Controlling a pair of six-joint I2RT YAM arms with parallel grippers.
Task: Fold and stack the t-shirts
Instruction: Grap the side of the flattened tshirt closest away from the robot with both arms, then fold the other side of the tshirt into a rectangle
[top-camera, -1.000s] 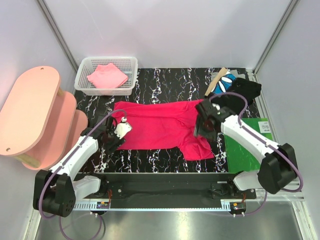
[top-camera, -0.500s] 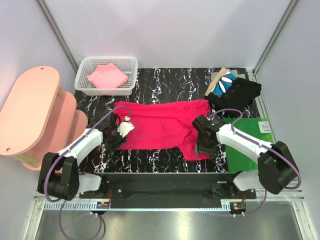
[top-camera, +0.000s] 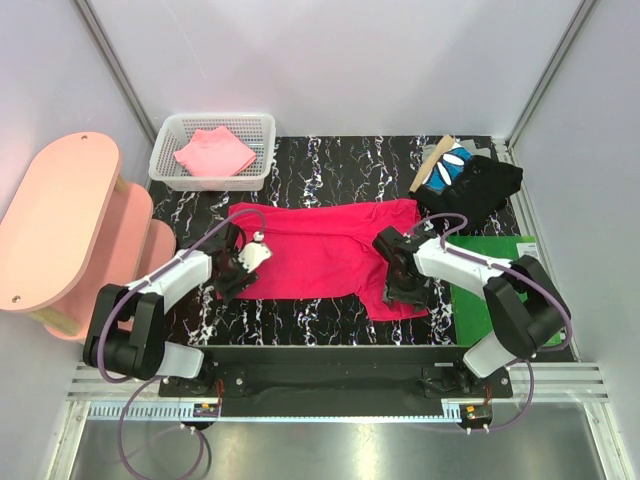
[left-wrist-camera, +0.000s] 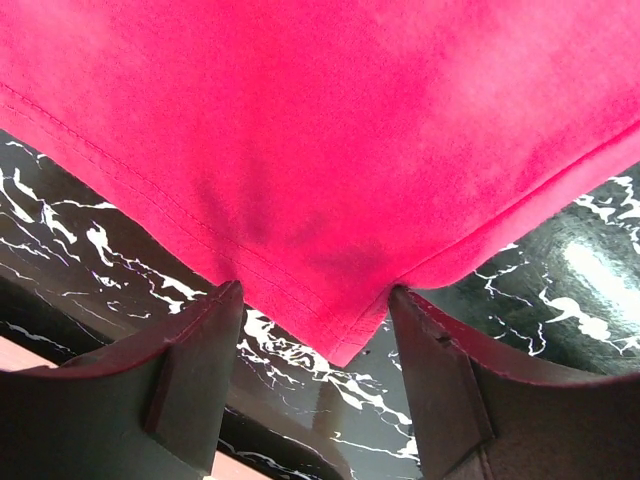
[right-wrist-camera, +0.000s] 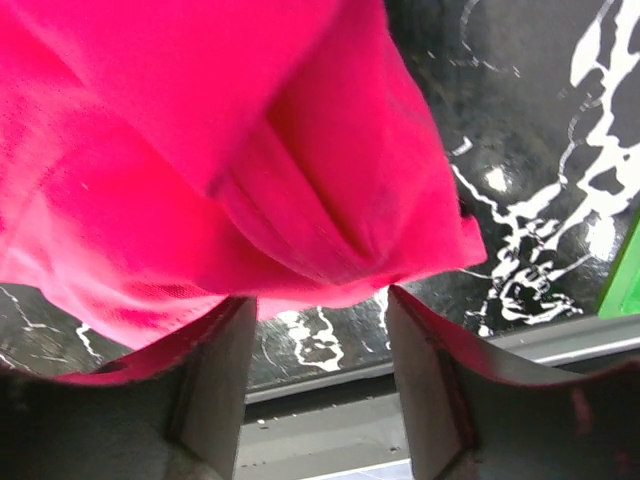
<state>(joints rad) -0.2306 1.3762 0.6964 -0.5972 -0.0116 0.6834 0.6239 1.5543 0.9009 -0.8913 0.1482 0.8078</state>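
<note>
The crimson t-shirt (top-camera: 320, 262) is laid crosswise, left to right.
The left gripper (left-wrist-camera: 312, 300) and the right gripper (right-wrist-camera: 320, 305) are seen open at its opposite ends; nothing is gripped.

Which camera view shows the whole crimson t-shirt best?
The top external view: the crimson t-shirt lies spread out, its outline nearly complete. The left wrist view shows only one hemmed corner; the right wrist view only a bunched edge.
</note>
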